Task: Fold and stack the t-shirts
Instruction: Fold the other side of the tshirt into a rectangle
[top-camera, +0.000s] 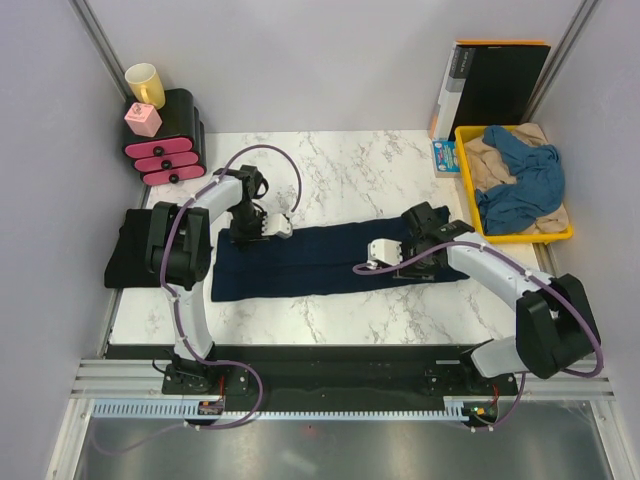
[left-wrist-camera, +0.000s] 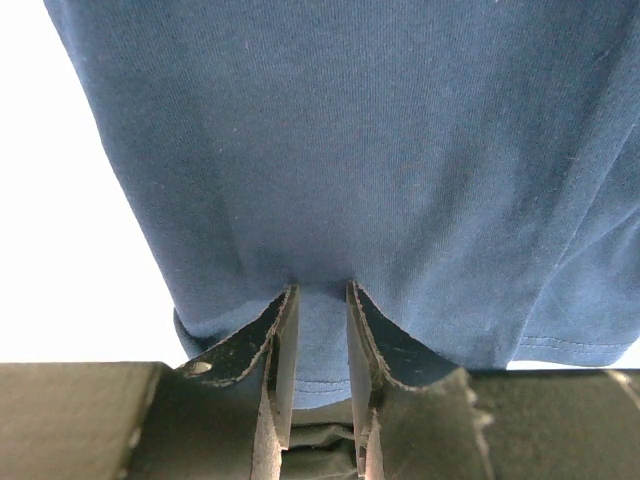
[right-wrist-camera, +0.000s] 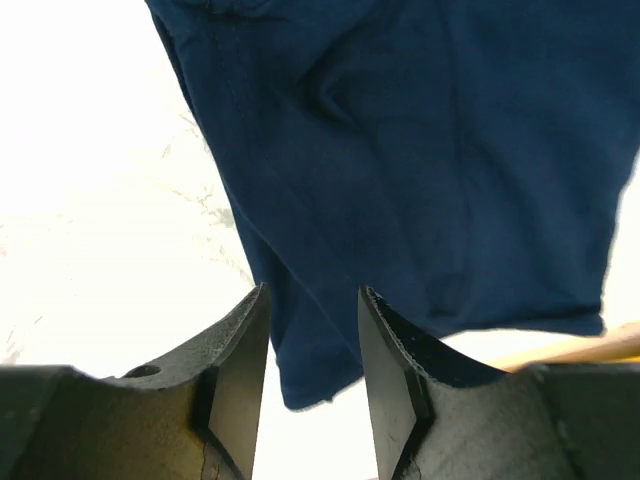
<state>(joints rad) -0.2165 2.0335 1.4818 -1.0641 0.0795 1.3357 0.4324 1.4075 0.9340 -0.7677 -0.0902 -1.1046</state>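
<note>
We record an enclosure of plain pale walls (top-camera: 300, 60) closing in a white marble-veined table (top-camera: 350, 170). The largest item on it, the dark navy t-shirt (top-camera: 310, 262) (left-wrist-camera: 380, 150) (right-wrist-camera: 430, 150), lies as a long flat band running from one set of jaws to the other. The left gripper (top-camera: 265, 230) (left-wrist-camera: 320, 290) is at the band's left end with its jaws pressed onto a fold of the navy cloth, which puckers between them. The right gripper (top-camera: 425, 222) (right-wrist-camera: 312, 295) is at the right end, jaws standing apart, with a loose hem lying in the gap and the rest of the band to its left. Outward of the left jaws, at the table's edge, sits a folded black t-shirt (top-camera: 130, 250), partly hidden by the arm. Beyond and outward of the right jaws, a yellow tray (top-camera: 520, 238) holds a crumpled medium-blue t-shirt (top-camera: 525, 180) over a beige t-shirt (top-camera: 490, 160). Behind the tray a black orange-edged folder (top-camera: 495, 85) leans on the wall. Beyond the left jaws stands a black drawer unit (top-camera: 170, 140) with pink fronts, bearing a yellow mug (top-camera: 147, 83) and a pink cube (top-camera: 143, 120). A small blue card (top-camera: 446, 155) lies just beside the tray.
</note>
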